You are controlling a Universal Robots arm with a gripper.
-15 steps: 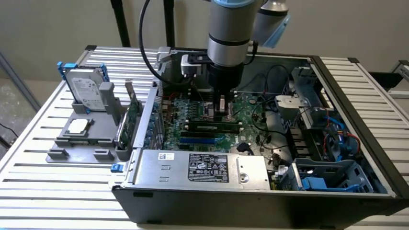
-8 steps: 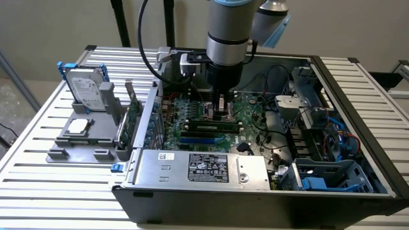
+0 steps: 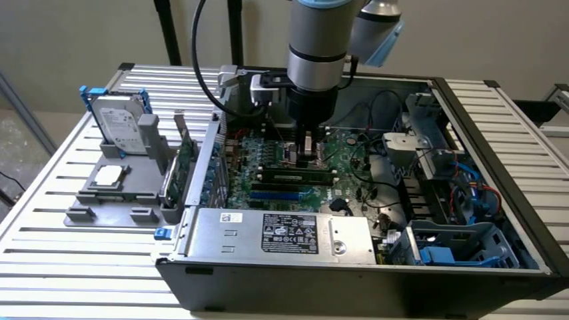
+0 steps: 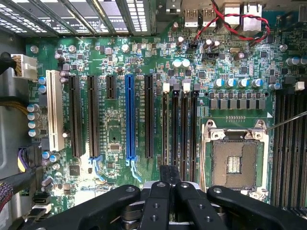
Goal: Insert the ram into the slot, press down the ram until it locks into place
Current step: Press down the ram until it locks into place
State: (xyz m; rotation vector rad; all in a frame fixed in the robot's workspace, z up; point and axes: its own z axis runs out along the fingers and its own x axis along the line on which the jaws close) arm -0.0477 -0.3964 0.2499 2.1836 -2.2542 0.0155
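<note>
In the exterior view the ram [image 3: 294, 176], a long green stick with dark chips, stands on edge along a black memory slot [image 3: 294, 183] on the motherboard. My gripper [image 3: 307, 159] reaches straight down just over the ram, a little toward the exterior view's right of its middle. Whether it touches the ram I cannot tell. In the wrist view the fingertips [image 4: 170, 171] meet with no gap over one end of the parallel black slots [image 4: 175, 127]. Nothing shows between the fingers. The square silver processor socket [image 4: 235, 163] lies beside those slots.
The open computer case [image 3: 498, 133] walls in the board. A power supply [image 3: 284, 233] fills the front and a drive cage [image 3: 454, 193] with cables stands at the exterior view's right. A blue socket [image 4: 129, 117] lies beside the slots. Outside, a grey fixture [image 3: 116, 187] holds a hard drive [image 3: 120, 123].
</note>
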